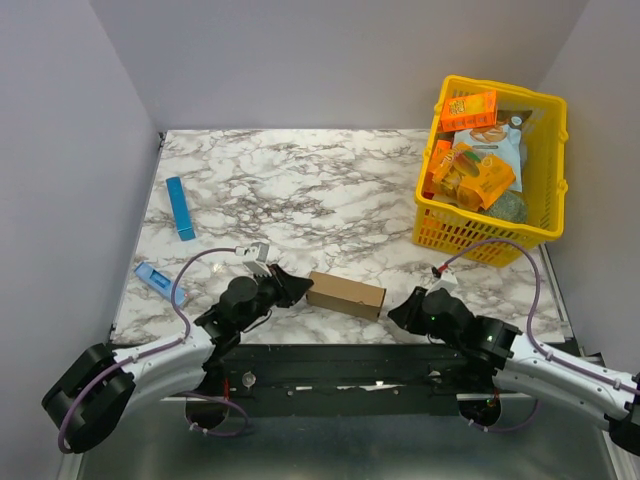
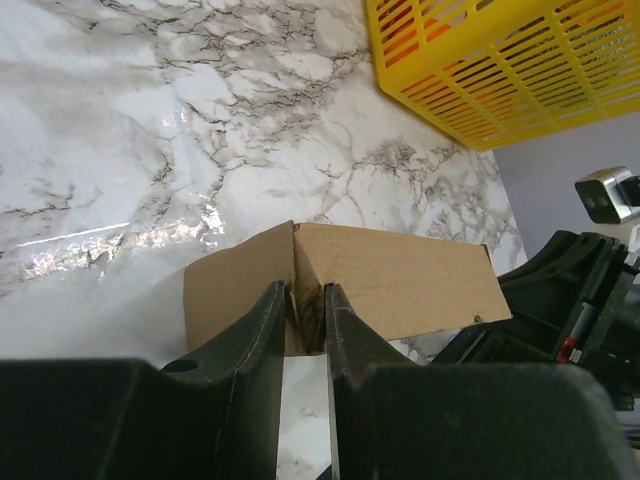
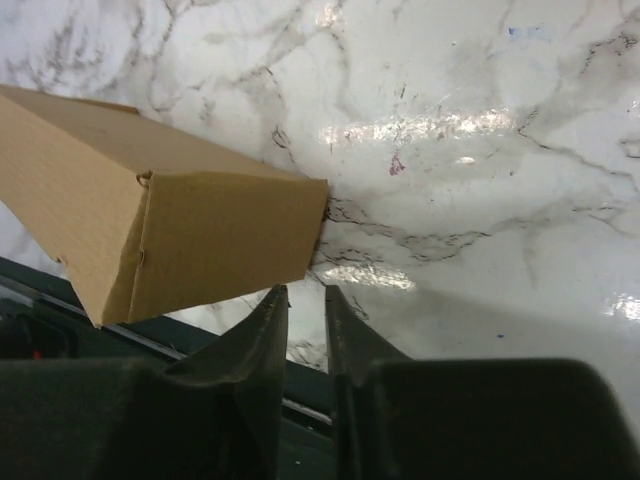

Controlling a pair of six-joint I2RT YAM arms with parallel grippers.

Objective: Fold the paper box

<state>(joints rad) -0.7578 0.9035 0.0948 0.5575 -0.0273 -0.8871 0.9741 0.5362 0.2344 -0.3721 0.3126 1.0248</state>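
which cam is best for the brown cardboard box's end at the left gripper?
Left wrist: that end of the brown cardboard box sits close up, flap edge at the left gripper. Top external shows the whole box, small. Right wrist shows only the far end.

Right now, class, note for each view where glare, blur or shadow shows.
Top external: sharp, evenly lit, no glare on the table. Left wrist: a glare streak on the marble left of the paper box, left gripper's fingers dark but sharp. Right wrist: bright glare patches on the marble beside the box, right gripper's fingers dark and soft.
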